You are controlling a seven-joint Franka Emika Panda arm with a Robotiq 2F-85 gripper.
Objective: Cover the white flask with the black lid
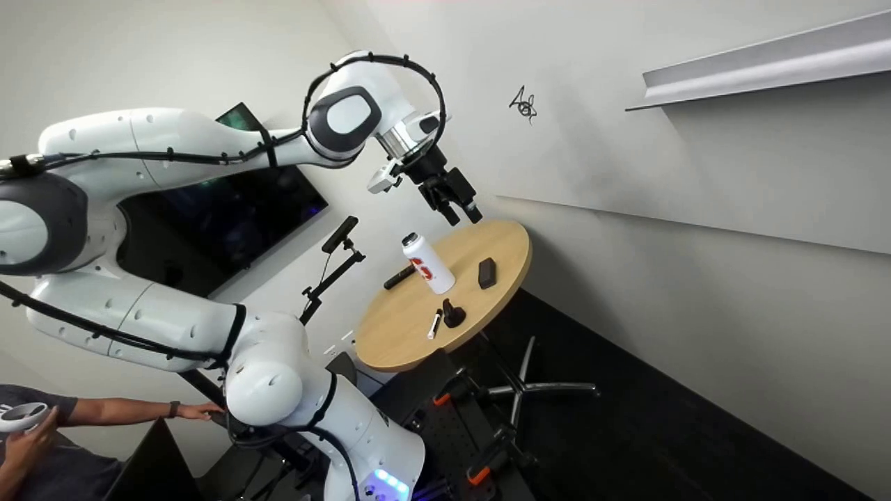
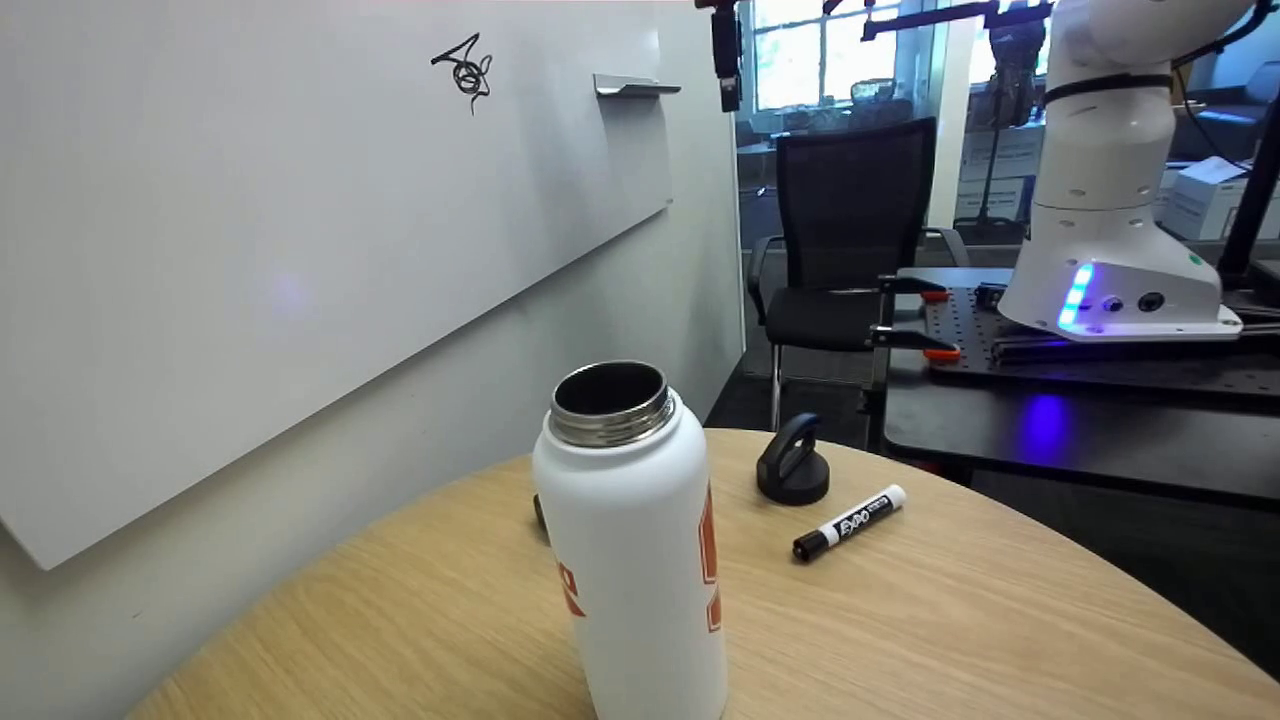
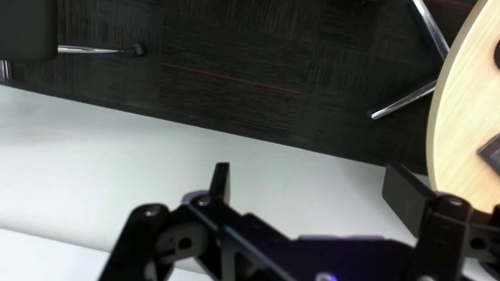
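Observation:
The white flask (image 1: 428,264) with red markings stands upright on the round wooden table (image 1: 390,334). In an exterior view the flask (image 2: 640,560) shows its bare steel mouth, uncovered. The black lid (image 1: 453,314) with its loop handle sits on the table apart from the flask; the lid (image 2: 793,478) also shows beside the marker. My gripper (image 1: 464,214) is in the air above the table, higher than the flask and toward the whiteboard side. In the wrist view the gripper (image 3: 306,169) has its fingers wide apart with nothing between them. The flask is out of the wrist view.
A marker (image 2: 850,523) lies beside the lid. A dark eraser-like block (image 1: 487,273) lies near the table's wall side. A dark elongated object (image 1: 399,277) is behind the flask. The whiteboard wall (image 2: 350,200) runs close along the table. A chair (image 2: 850,220) stands beyond.

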